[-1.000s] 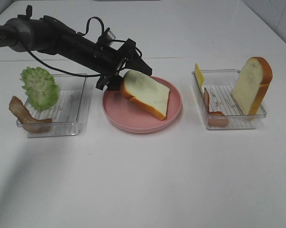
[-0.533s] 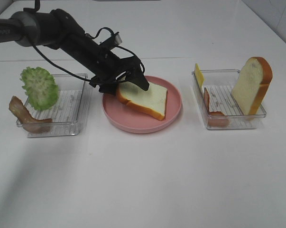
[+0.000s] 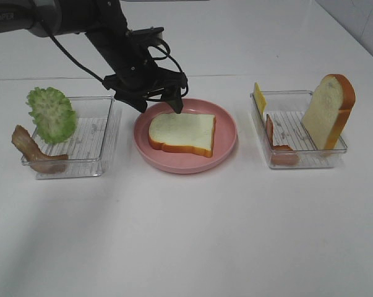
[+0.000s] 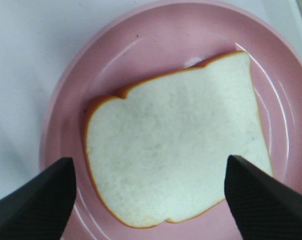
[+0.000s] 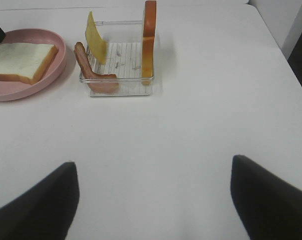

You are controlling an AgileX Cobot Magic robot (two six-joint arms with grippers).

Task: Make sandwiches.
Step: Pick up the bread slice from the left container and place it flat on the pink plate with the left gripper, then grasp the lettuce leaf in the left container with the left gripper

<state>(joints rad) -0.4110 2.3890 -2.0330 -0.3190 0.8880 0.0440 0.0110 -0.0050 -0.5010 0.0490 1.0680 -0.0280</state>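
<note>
One white bread slice (image 3: 181, 133) with an orange-brown crust lies flat on the round pink plate (image 3: 226, 147). No stacked sandwiches are in view. My left gripper (image 3: 156, 100) hangs open just above the plate's back left rim and holds nothing. In the left wrist view its fingertips (image 4: 45, 195) stand wide apart over the plate (image 4: 156, 40), one beside the slice and the other over its edge. My right gripper (image 5: 151, 165) is open and empty over bare table, nearer the front than the right tray; it is out of the exterior view.
The left clear tray (image 3: 93, 139) holds green lettuce (image 3: 51, 114) and a bacon strip (image 3: 34, 151). The right clear tray (image 3: 291, 124) holds yellow cheese (image 3: 259, 97), bacon (image 3: 274, 141) and an upright bread slice (image 3: 328, 111). The left arm reaches in from the back left.
The left gripper has let go of the bread slice, which now lies flat on the plate instead of tilted. The gripper has turned and shifted a little. The right side has not moved.
</note>
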